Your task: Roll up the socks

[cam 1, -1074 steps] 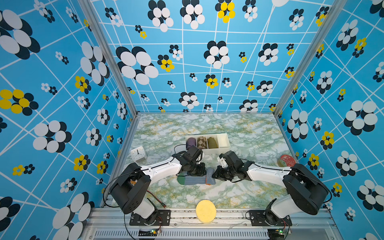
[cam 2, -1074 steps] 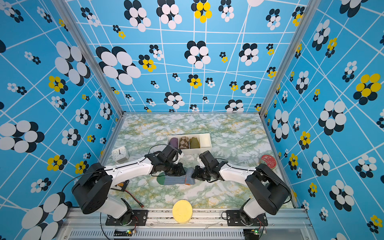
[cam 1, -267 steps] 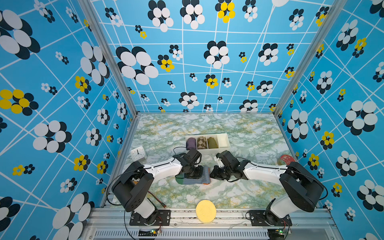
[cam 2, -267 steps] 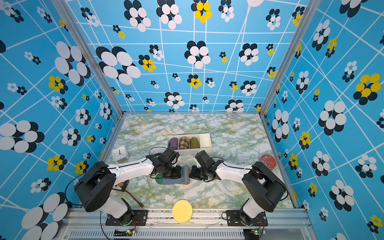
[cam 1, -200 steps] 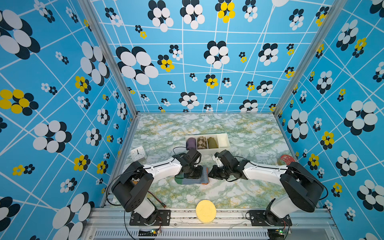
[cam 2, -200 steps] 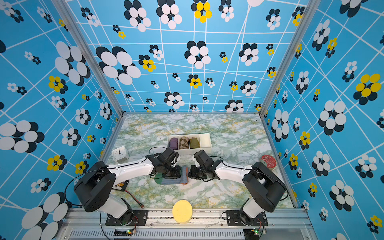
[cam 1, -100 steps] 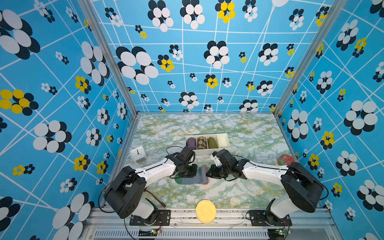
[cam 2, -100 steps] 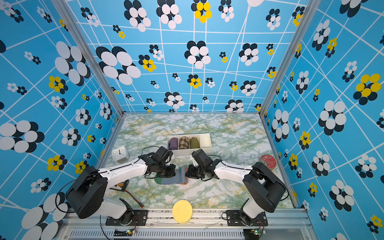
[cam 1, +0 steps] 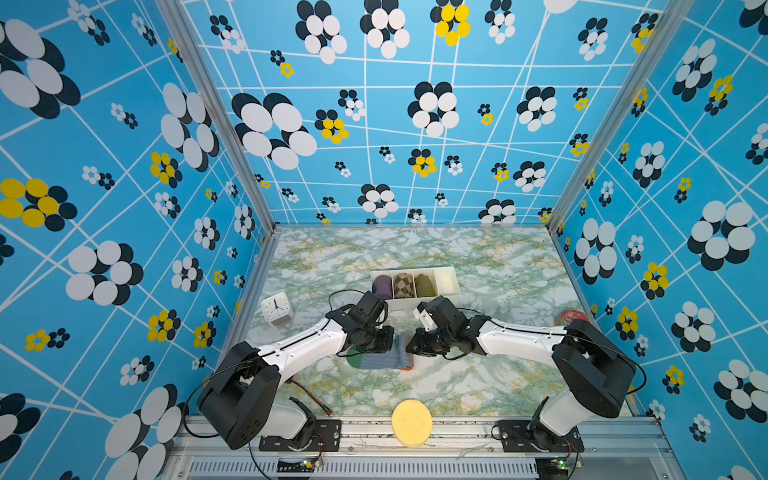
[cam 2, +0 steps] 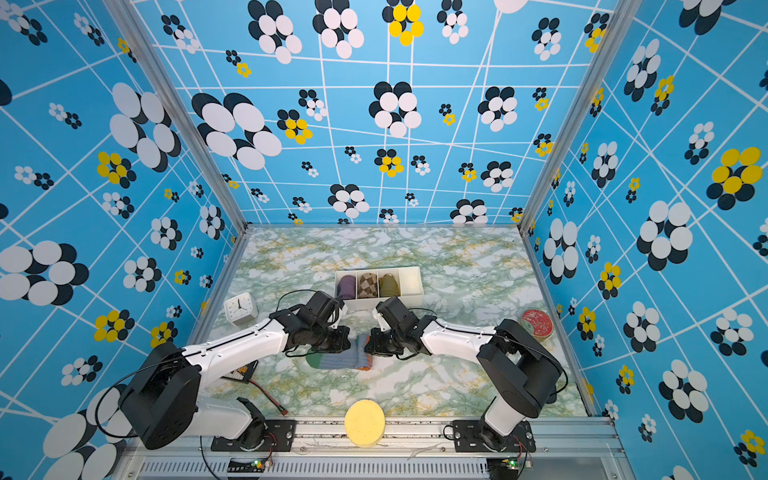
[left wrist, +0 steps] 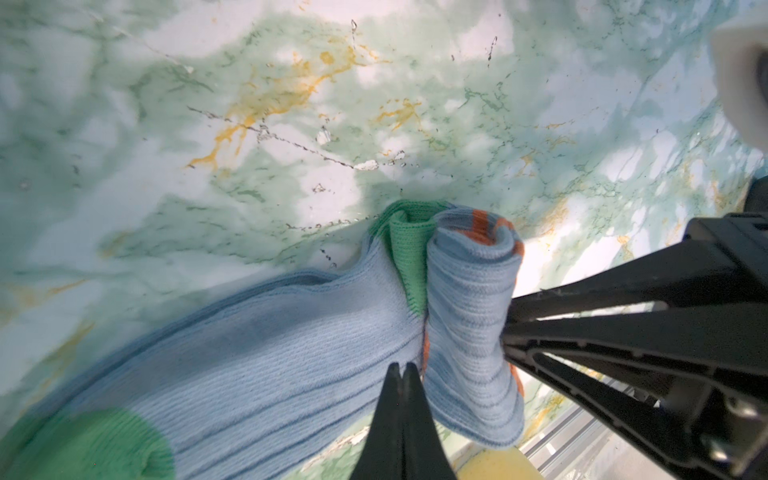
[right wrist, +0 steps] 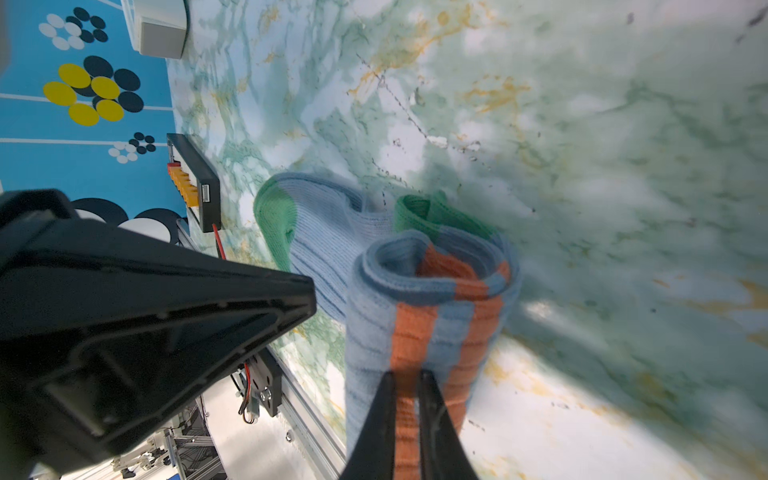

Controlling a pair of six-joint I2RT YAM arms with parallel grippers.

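Observation:
The grey-blue socks (cam 1: pixel 376 360) lie stacked mid-table in both top views, green toe (cam 2: pixel 316 360) to the left. Their orange-striped cuff end is wound into a roll (right wrist: pixel 432 299) at the right. My right gripper (right wrist: pixel 406 376) is narrowly shut on the roll's outer layer at an orange stripe, and orange fabric shows between its fingers. My left gripper (left wrist: pixel 401 368) is shut with nothing in it. Its tips rest on the flat ribbed part (left wrist: pixel 270 353), right beside the roll (left wrist: pixel 469 324). Both grippers meet over the socks (cam 2: pixel 338 360), left gripper (cam 2: pixel 347 338) facing right gripper (cam 2: pixel 368 345).
A white divided box (cam 1: pixel 446 276) behind the arms holds purple, checkered and olive rolled socks. A white clock (cam 1: pixel 276 307) stands at the left and a red round tin (cam 1: pixel 571 318) at the right. A yellow disc (cam 1: pixel 411 422) sits on the front rail. A small black board (right wrist: pixel 195 178) lies near the left arm.
The right gripper has carried the roll a little leftward over the flat part, which now looks shorter. The left gripper has drawn back to the left ahead of the roll.

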